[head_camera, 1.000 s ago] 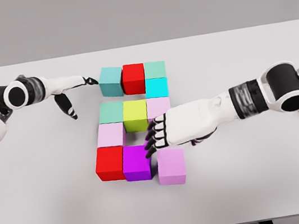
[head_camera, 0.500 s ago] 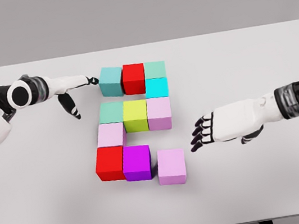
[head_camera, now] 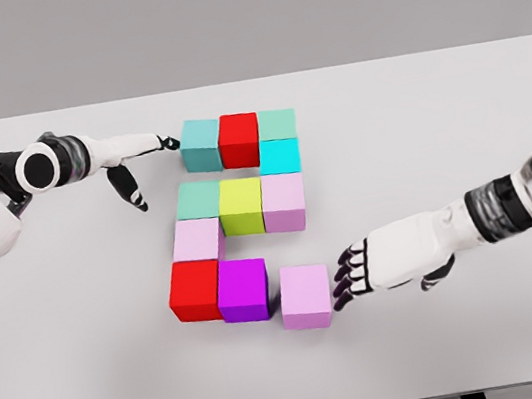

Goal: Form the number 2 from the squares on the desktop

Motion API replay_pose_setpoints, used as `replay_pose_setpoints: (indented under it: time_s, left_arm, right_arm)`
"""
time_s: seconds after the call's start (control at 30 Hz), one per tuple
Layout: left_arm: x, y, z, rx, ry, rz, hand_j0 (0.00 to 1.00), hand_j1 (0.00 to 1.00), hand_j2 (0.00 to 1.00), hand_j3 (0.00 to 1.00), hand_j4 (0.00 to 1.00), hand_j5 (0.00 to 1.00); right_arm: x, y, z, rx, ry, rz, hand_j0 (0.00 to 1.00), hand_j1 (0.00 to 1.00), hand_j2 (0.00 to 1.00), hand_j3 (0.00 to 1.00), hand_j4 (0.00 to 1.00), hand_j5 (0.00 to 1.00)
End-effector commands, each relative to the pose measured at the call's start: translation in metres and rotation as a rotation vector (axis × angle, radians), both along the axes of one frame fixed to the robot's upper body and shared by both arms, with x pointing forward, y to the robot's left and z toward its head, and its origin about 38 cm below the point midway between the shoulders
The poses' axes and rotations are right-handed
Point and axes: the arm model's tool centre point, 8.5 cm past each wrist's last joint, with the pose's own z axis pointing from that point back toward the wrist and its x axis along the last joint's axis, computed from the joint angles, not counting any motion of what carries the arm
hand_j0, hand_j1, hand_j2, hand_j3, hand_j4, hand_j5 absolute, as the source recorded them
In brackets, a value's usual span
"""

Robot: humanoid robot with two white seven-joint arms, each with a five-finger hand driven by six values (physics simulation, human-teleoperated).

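Moved leftward, right hand (head_camera: 363, 270), fingers spread, touches the pink cube (head_camera: 306, 296) empty.

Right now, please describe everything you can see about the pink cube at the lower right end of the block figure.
The light pink cube looks matte, plain and unmarked, with sharp edges. It sits flat on the white table as the last block of the bottom row, slightly lower than the purple cube on its left and separated from it by a small gap. The right hand reaches its right side, dark fingertips at or just touching that face, fingers not closed around it.
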Motion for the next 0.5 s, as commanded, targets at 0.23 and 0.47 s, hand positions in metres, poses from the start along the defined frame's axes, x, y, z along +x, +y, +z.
replay_pose_setpoints:
  time_s: [0.23, 0.47]
  left_arm:
    - [0.002, 0.003, 0.001, -0.004, 0.000, 0.011, 1.00, 1.00, 1.00, 1.00, 1.00, 1.00]
    - [0.004, 0.026, 0.009, 0.006, -0.013, 0.051, 1.00, 1.00, 1.00, 1.00, 1.00, 1.00]
  right_arm:
    - [0.004, 0.010, 0.007, 0.021, -0.013, 0.015, 1.00, 1.00, 1.00, 1.00, 1.00, 1.00]
    - [0.007, 0.018, 0.014, 0.052, -0.014, 0.022, 1.00, 1.00, 1.00, 1.00, 1.00, 1.00]
